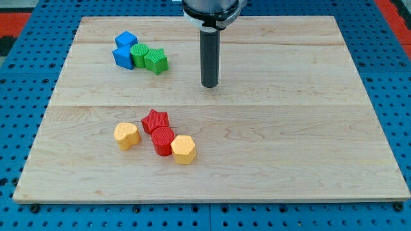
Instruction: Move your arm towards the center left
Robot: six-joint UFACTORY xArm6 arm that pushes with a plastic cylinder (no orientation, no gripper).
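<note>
My tip rests on the wooden board a little above the view's middle, touching no block. To its left, at the upper left, two blue blocks sit against a green cylinder and a green star. Below and left of my tip lies a second cluster: a red star, a red cylinder, a yellow hexagon and, slightly apart to the left, a yellow heart.
The board lies on a blue perforated table that shows around all its edges. The arm's dark mount hangs at the view's top centre above the rod.
</note>
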